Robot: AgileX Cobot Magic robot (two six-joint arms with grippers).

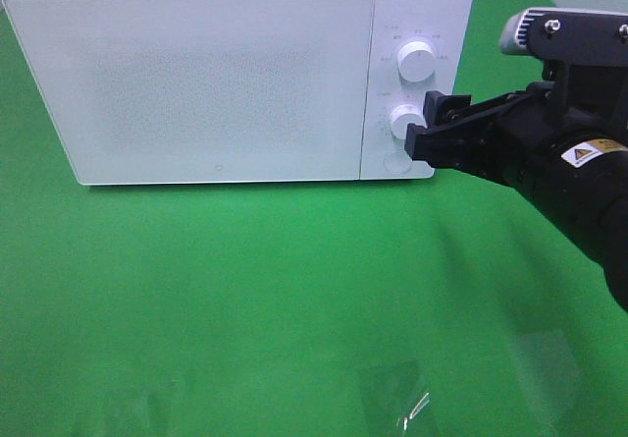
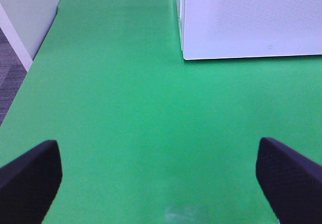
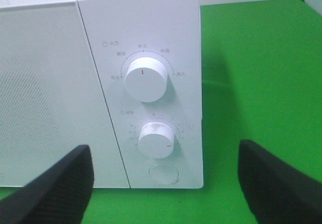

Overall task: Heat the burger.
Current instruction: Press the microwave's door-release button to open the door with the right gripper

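The burger is out of view; the white microwave (image 1: pixel 196 74) stands at the back of the green table with its door closed. My right gripper (image 1: pixel 420 128) is open and hovers right in front of the control panel, level with the lower knob (image 1: pixel 402 120). In the right wrist view its fingers (image 3: pixel 55 189) stand wide to either side of that lower knob (image 3: pixel 157 140), holding nothing. My left gripper (image 2: pixel 158 146) is open and empty over bare green cloth, with the microwave's corner (image 2: pixel 251 17) ahead of it.
The panel has an upper knob (image 3: pixel 146 79) and a round button (image 3: pixel 163 173) below the lower knob. Green cloth (image 1: pixel 255 300) covers the table. The table's left edge and a grey floor (image 2: pixel 10 78) show in the left wrist view.
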